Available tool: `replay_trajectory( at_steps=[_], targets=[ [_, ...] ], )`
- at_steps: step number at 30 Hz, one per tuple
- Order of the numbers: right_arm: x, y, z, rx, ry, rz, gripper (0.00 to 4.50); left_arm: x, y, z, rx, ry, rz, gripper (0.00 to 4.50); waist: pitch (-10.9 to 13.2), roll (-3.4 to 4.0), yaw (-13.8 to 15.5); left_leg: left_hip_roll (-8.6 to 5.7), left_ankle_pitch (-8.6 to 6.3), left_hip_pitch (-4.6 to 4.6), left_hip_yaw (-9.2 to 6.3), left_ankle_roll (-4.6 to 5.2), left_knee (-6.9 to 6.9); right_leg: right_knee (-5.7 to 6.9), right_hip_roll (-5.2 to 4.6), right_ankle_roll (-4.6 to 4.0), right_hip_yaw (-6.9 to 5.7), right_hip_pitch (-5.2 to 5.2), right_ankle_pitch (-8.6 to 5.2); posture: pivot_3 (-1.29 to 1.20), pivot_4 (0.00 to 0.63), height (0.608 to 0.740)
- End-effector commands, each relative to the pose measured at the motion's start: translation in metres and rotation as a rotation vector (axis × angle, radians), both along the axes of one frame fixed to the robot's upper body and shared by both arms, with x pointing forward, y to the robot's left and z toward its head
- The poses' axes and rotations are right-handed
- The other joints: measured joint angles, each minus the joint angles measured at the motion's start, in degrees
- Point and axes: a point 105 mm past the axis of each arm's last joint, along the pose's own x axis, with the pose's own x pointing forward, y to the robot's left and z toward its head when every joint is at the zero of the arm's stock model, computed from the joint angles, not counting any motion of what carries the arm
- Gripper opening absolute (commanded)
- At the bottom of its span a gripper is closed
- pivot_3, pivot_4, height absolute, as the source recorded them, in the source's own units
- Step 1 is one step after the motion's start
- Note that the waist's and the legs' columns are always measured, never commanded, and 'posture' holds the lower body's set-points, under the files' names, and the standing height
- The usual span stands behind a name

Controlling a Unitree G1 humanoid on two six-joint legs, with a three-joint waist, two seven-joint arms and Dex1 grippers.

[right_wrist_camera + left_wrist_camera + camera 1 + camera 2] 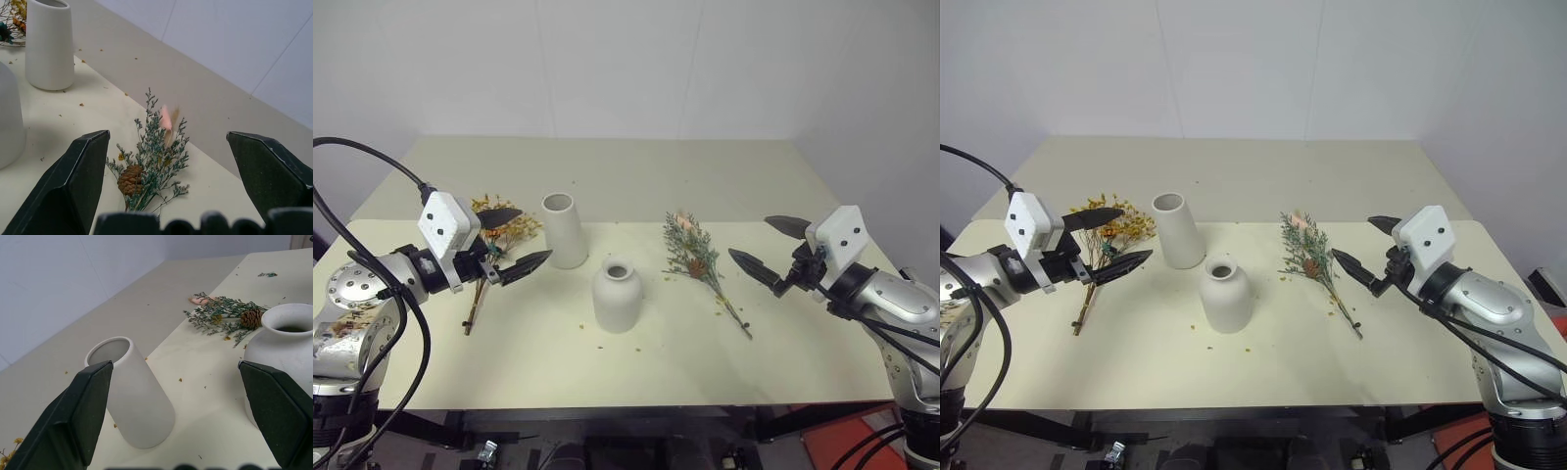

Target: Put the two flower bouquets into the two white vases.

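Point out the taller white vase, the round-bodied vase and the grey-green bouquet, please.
taller white vase (566, 233), left eye view, middle of its wall.
round-bodied vase (616, 298), left eye view, its belly.
grey-green bouquet (1309, 257), right eye view, foliage by the pinecone.

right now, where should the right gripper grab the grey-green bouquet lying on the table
Grip the bare stem bundle just below the pinecone on the grey-green bouquet, coming from above. The bouquet lies flat on the table, feathery head away from the robot and thin stems trailing toward the near edge. The open right gripper hovers beside it.
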Motion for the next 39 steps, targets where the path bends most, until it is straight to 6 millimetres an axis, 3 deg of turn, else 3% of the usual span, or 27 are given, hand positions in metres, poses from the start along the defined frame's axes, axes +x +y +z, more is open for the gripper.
replay_trajectory(
  at_steps=[1, 12, 19, 28, 31, 34, 39],
  targets=[
    [-0.003, -0.003, 0.016, -0.015, -0.068, -0.010, 4.50, -0.003, -0.002, 0.012, 0.012, -0.062, -0.003, 4.46, 0.0, 0.00, 0.0, 0.00, 0.00, 0.00, 0.00, 0.00, 0.00, 0.00, 0.00, 0.00, 0.00, 0.00, 0.00, 0.00, 0.150, 0.740],
    [-0.002, -0.004, 0.018, -0.015, -0.076, -0.006, 4.50, -0.003, 0.001, 0.012, 0.017, -0.067, 0.016, 4.46, 0.0, 0.00, 0.0, 0.00, 0.00, 0.00, 0.00, 0.00, 0.00, 0.00, 0.00, 0.00, 0.01, 0.00, 0.00, 0.00, 0.150, 0.740],
    [-0.002, 0.006, 0.035, 0.015, -0.093, 0.097, 4.50, -0.005, 0.011, 0.021, 0.001, -0.070, 0.094, 4.46, 0.0, 0.00, -0.1, 0.03, 0.00, -0.01, 0.03, 0.00, 0.00, 0.01, 0.03, 0.00, 0.04, -0.04, 0.00, 0.00, 0.150, 0.740],
    [0.002, 0.035, 0.048, -0.027, -0.075, 0.313, 4.50, 0.011, 0.044, 0.038, 0.033, 0.070, 0.417, 4.46, 0.0, 0.00, -0.1, 0.03, 0.00, 0.01, 0.02, 0.00, 0.00, 0.02, 0.03, 0.02, 0.03, -0.04, 0.00, 0.00, 0.150, 0.740],
    [0.008, 0.045, 0.050, -0.044, -0.072, 0.345, 4.50, 0.015, 0.051, 0.039, 0.052, 0.141, 0.505, 4.46, 0.0, 0.00, -0.2, 0.02, 0.00, -0.02, 0.02, 0.00, 0.00, 0.01, 0.03, 0.02, 0.03, -0.07, 0.00, 0.00, 0.150, 0.740],
    [0.014, 0.052, 0.050, -0.051, -0.066, 0.349, 4.50, 0.019, 0.055, 0.026, 0.084, 0.327, 0.597, 4.46, 0.0, 0.00, -0.2, 0.02, 0.00, -0.02, 0.02, 0.00, -0.01, 0.04, 0.05, 0.02, 0.03, -0.08, 0.00, 0.00, 0.150, 0.740],
    [0.017, 0.071, 0.061, -0.029, -0.069, 0.382, 4.50, 0.023, 0.059, 0.023, 0.027, 0.594, 0.695, 4.46, 0.0, -0.05, -0.1, 0.00, 0.00, -0.05, -0.01, 0.00, -0.01, 0.05, 0.07, 0.04, 0.00, -0.11, 0.00, 0.00, 0.150, 0.740]
  ],
)
